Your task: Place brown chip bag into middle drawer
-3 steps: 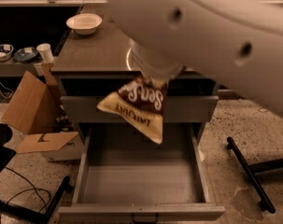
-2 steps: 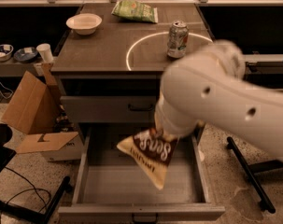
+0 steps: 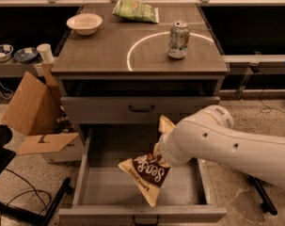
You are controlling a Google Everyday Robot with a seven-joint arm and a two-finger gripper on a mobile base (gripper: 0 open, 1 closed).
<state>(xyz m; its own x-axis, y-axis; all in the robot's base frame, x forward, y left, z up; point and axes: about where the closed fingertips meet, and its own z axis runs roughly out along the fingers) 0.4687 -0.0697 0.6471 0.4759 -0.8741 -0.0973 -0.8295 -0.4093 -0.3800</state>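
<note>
Hand [image 3: 159, 151] has lowered brown chip bag [image 3: 146, 174] into middle drawer [image 3: 106, 191].

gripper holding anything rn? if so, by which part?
Yes: the gripper holds the brown chip bag by its upper half, hanging tilted over the middle drawer. Exact contact is hidden behind the wrist.

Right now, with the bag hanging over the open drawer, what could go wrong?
1. The brown chip bag hangs tilted from the pincer, with its lower corner close to the front wall of the middle drawer. Released here, it might lodge on that edge.
2. The bag's upper tan end sits near the closed drawer front above, so retracting upward could snag it.
</note>
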